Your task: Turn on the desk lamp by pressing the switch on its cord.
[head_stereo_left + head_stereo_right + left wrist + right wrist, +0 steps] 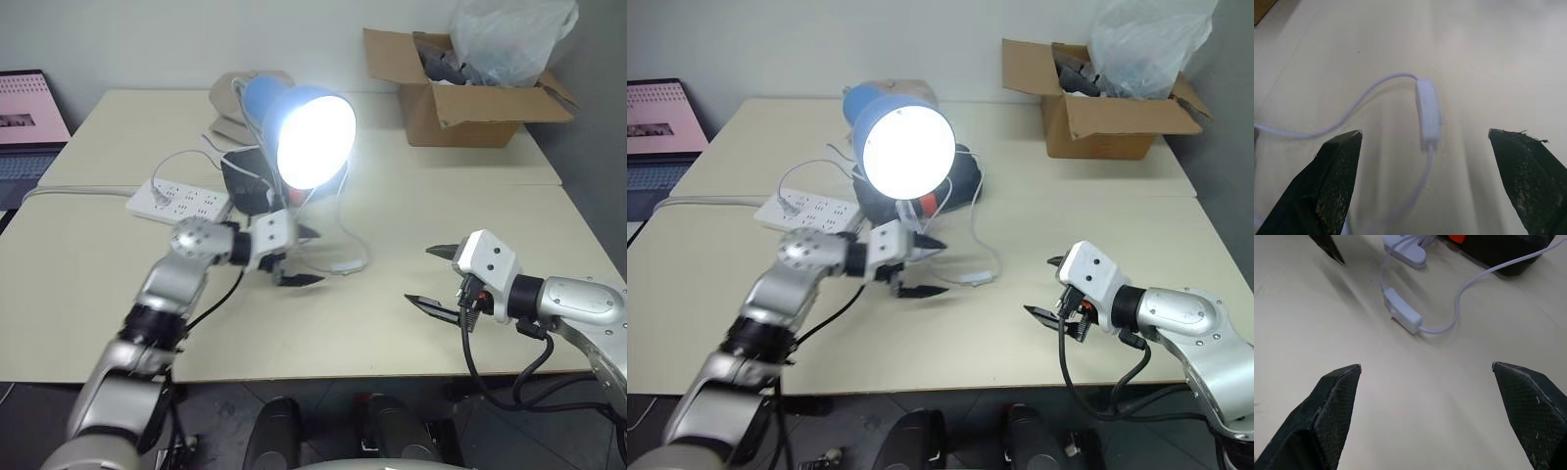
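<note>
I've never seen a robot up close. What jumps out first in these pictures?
The desk lamp at the back middle of the table is lit, its bulb glaring toward the camera. In front of it, the white cord loops down to a small switch lying on the table. Either side, the left gripper and right gripper hover with fingers spread.

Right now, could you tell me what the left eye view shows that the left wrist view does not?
The left eye view alone shows the lit desk lamp, the power strip, the laptop, and the open right gripper. The left wrist view alone shows the switch close up, lying on the table between the spread fingers, untouched. Both show the white cord, the table and the open left gripper.
</note>
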{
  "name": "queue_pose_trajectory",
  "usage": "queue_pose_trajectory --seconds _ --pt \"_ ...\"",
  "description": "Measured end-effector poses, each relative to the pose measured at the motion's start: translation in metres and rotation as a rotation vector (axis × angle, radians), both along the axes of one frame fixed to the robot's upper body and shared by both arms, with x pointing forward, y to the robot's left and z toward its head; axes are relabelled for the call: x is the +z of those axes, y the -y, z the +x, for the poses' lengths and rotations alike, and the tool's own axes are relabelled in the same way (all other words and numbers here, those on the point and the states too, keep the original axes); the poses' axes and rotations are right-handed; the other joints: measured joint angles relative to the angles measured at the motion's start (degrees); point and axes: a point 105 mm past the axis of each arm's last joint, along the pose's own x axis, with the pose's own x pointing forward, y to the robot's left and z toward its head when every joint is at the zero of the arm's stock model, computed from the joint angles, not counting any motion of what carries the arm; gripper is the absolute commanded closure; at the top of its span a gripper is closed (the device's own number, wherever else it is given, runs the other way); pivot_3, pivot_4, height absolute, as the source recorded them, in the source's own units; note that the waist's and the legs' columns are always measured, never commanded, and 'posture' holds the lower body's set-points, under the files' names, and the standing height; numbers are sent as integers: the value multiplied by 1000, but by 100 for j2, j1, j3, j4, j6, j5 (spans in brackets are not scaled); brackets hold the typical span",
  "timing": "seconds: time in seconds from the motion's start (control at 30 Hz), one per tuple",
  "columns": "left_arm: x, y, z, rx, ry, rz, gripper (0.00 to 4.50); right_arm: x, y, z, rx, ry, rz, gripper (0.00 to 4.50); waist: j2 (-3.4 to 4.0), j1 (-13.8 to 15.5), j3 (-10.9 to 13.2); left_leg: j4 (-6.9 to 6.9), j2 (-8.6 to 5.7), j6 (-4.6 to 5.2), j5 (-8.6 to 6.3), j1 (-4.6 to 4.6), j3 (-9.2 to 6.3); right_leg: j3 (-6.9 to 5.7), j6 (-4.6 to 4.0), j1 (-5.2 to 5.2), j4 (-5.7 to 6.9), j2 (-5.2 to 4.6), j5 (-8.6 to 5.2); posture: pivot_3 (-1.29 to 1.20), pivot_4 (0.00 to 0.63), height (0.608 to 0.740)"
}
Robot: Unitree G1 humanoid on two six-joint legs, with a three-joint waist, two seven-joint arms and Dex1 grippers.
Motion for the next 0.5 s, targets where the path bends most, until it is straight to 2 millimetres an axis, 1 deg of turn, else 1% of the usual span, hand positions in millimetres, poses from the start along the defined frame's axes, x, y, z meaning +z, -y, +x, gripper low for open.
queue_pose_trajectory --seconds 0.03,0.1,0.13,0.2,0.23,0.27,0.37,0.43,0.5 --pt "2 -7 -8 27 -33 -25 206 1 2 3 8 20 5 0 0 -1 0 1 0 0 0 1 0 0 0 2 0 -1 0 0 150 740" --pt "9 -14 -23 59 -74 -77 206 3 2 5 50 65 12 0 -1 3 0 1 -2 0 0 2 0 -3 0 3 -2 -6 0 0 150 740" --pt "10 -21 -30 78 -85 -74 206 5 2 4 74 83 14 0 -2 0 1 0 -1 0 0 5 0 -2 1 7 -2 -6 0 0 150 740" --pt "10 -38 -39 157 -97 -58 206 3 5 0 110 77 23 0 -2 5 1 -2 -1 0 0 11 -1 -3 -1 11 -4 -6 -1 0 150 740" --pt "10 -49 -45 211 -106 -47 206 1 10 -2 122 59 22 0 -1 8 1 -2 -2 0 0 14 0 -3 -1 13 -3 -8 -1 0 150 740" --pt "9 -56 -48 242 -116 -48 206 1 14 -2 122 51 21 0 -1 16 1 -2 -2 0 0 16 -1 -3 -1 14 -3 -9 -1 0 150 740" --pt "9 -66 -60 302 -137 -61 206 4 21 -3 140 40 34 0 -2 42 1 -1 -3 -1 -1 21 0 -4 -1 16 -3 -13 -1 0 150 740" --pt "10 -68 -67 323 -147 -80 206 5 23 -1 147 34 42 0 -1 64 1 -1 -2 -1 -1 21 0 -3 -28 14 -3 -15 -15 0 150 740" --pt "7 -70 -72 338 -163 -91 206 10 24 3 151 42 55 0 -1 72 1 -1 -3 -1 -1 23 0 -4 -32 14 -2 -16 -17 0 150 740"
